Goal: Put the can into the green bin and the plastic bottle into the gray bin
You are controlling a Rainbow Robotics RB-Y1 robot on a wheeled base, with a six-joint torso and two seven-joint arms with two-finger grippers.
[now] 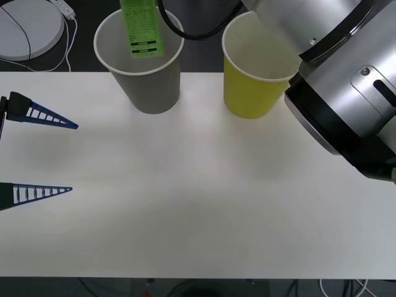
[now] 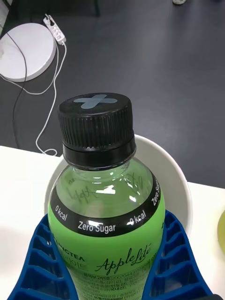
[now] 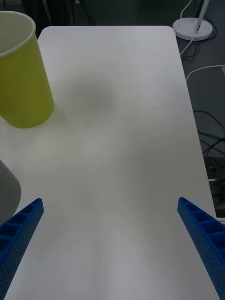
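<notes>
Blue ribbed fingers (image 2: 44,262) of right gripper (image 2: 105,276) clamp plastic bottle (image 2: 105,206) at label, one each side. Clear body, green liquid, black cap beyond fingertips. Long axis upright, over gray bin (image 1: 145,65) mouth. Left gripper (image 1: 71,158) fingers spread wide, empty, over table (image 1: 198,204). Green bin (image 1: 253,80) beside gray.

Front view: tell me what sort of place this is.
Probably a lab or test room: a plain white table on a dark floor, loose cables by a round white base, and paper cups as bins.

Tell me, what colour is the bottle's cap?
Black, with a grey cross on top. The plastic bottle cap shows best in the right wrist view.
</notes>
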